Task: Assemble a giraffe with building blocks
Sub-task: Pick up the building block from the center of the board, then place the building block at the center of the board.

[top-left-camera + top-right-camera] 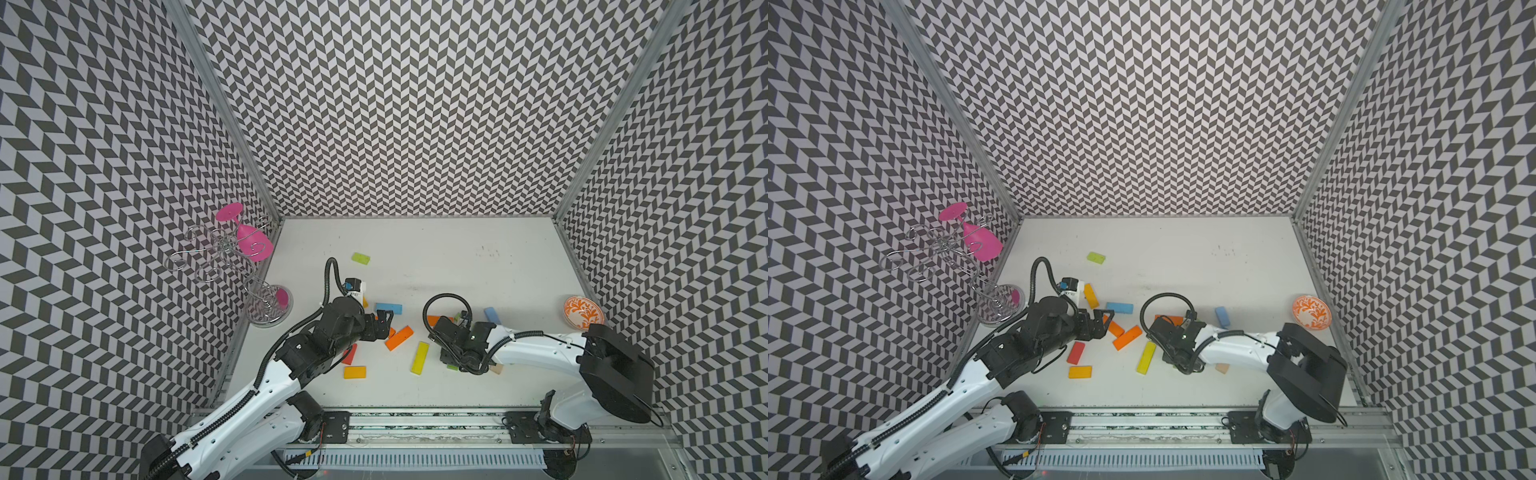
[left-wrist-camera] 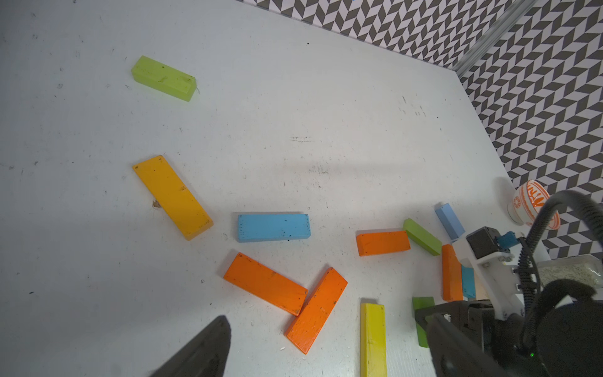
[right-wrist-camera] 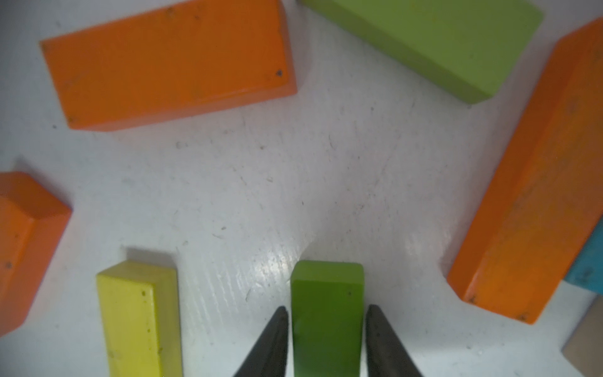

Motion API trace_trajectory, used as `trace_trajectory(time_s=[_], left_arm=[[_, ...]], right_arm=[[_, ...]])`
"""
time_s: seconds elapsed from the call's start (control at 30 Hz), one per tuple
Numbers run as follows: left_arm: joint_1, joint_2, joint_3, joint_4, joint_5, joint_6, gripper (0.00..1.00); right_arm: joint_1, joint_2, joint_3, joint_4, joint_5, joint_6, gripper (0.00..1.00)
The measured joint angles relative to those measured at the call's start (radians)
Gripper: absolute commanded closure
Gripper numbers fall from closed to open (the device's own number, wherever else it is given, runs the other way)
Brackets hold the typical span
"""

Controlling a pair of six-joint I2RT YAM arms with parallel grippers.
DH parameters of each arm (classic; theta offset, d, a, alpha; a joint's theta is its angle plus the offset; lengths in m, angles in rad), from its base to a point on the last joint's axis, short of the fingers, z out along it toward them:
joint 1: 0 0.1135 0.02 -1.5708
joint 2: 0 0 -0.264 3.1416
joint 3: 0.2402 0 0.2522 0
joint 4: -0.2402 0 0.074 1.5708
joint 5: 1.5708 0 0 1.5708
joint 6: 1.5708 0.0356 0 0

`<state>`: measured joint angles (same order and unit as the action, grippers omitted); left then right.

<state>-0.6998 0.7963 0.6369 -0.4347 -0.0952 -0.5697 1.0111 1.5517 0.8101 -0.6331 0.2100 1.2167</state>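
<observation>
Straddling a dark green block [image 3: 327, 287] with the right end effector [image 3: 326, 313], fingers [image 3: 274, 339] set beside its two long faces and not yet clamped on it. Shows that block standing on a narrow edge on the white bench [image 1: 457, 257], toward the front on the right arm's side, just beside a yellow block [image 3: 140, 313] set parallel to it. Cannot tell any lift off the bench. Shows the left end effector [image 1: 386, 324] spread wide and holding nothing, poised above the bench near an orange block [image 2: 266, 282] touching a second orange block [image 2: 316, 310] at one corner. Includes a blue block [image 2: 273, 227], an amber block [image 2: 172, 196] and a lime block [image 2: 164, 78] lying flat and apart farther back. Shows a long orange block [image 3: 528, 196] on edge near the green one, with a teal block [image 3: 585, 267] just beside it. Shows no giraffe shape anywhere, so reads as an early step: fetching one piece.

Risks a swing or a slip on lifting with any off-centre hold; cannot tell the grip's place along the block, most of it hidden beneath the wrist. Risks toppling the yellow block or the long orange one through a sideways drift at low height. Risks a knock between the two arms, both working close together at mid-bench. Shows a patterned bowl [image 1: 583, 312] and a wire glass rack [image 1: 216, 257] well apart at the edges, unlikely trouble.
</observation>
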Motion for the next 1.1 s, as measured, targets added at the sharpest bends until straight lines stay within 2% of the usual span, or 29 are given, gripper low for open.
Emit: trace_trajectory(time_s=[0.1, 0.27, 0.53, 0.63, 0.83, 0.97, 1.1], left_arm=[[0.0, 0.0, -0.001, 0.001, 0.0, 0.0, 0.05], [0.0, -0.003, -0.001, 0.003, 0.0, 0.0, 0.05], [0.0, -0.009, -0.001, 0.01, 0.0, 0.0, 0.05], [0.0, -0.005, -0.001, 0.022, 0.005, 0.0, 0.05], [0.0, 0.023, -0.001, 0.06, 0.023, 0.0, 0.05], [0.0, 0.049, -0.001, 0.084, 0.037, 0.0, 0.05], [0.0, 0.084, -0.001, 0.106, 0.042, 0.0, 0.05]], right_arm=[[0.0, 0.021, 0.019, -0.011, 0.005, -0.005, 0.6], [0.0, 0.026, 0.026, -0.015, 0.01, -0.011, 0.77], [-0.035, 0.013, 0.121, -0.115, 0.037, 0.005, 0.79], [-0.108, -0.006, 0.241, -0.151, 0.068, 0.006, 0.81], [-0.344, 0.0, 0.471, -0.134, 0.097, 0.012, 0.81], [-0.474, 0.11, 0.624, -0.119, 0.076, 0.03, 0.8], [-0.562, 0.273, 0.753, -0.116, 0.0, 0.053, 0.8]])
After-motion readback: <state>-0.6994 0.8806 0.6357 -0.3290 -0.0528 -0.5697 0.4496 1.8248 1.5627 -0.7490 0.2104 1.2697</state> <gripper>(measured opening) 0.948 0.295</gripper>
